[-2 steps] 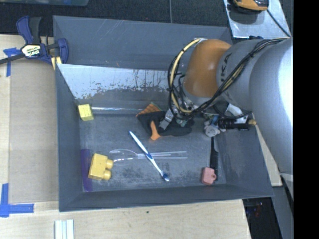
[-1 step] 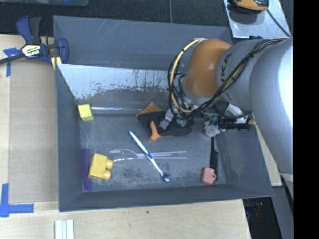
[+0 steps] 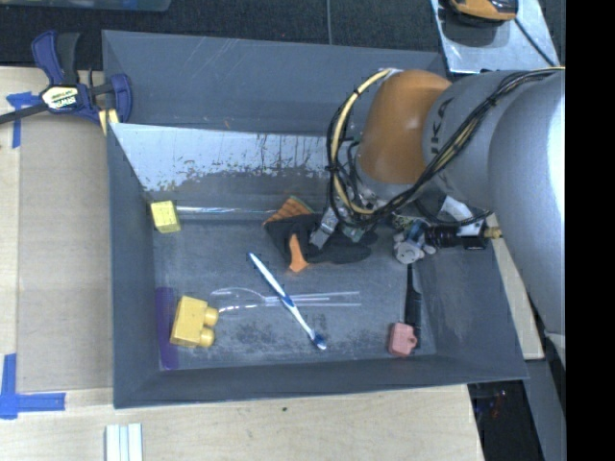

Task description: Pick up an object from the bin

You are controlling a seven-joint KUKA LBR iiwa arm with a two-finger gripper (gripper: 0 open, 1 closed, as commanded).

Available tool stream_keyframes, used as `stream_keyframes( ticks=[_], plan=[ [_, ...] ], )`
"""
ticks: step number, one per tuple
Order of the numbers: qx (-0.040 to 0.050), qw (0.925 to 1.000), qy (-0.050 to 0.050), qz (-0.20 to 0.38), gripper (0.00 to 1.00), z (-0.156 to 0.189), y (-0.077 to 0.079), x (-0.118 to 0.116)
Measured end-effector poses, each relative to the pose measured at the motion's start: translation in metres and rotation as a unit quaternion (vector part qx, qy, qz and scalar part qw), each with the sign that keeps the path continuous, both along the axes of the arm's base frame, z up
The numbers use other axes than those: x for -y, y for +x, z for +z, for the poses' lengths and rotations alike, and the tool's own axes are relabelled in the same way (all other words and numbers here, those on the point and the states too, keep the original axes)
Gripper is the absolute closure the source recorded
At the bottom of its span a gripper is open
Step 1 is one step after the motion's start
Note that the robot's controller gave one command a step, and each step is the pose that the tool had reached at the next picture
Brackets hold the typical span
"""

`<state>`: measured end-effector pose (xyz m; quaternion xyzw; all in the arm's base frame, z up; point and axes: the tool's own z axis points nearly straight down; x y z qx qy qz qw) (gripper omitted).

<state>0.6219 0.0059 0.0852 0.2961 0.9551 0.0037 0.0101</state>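
The gripper [image 3: 336,240] sat low in the bin [image 3: 130,286], right of centre, just beside a black-and-orange thing [image 3: 291,230] at mid-frame. Whether it was open or closed could not be told. A blue-and-white toothbrush [image 3: 285,301] lay below, and a yellow brick [image 3: 194,321] lay at lower left.

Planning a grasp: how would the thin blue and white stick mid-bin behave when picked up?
The stick looks slim, so probably light and stiff. Lying flat on the bin floor, it may be hard to pinch and could pivot if gripped off-centre.
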Motion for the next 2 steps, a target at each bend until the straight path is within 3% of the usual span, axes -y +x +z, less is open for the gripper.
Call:
stream_keyframes(
  ticks=[1,2],
  plan=[
    [-0.0019,1.0000,0.000,0.000,1.00,0.033,-0.001,0.000],
    [0.0026,1.0000,0.000,0.001,1.00,0.074,0.001,0.001]
  ],
)
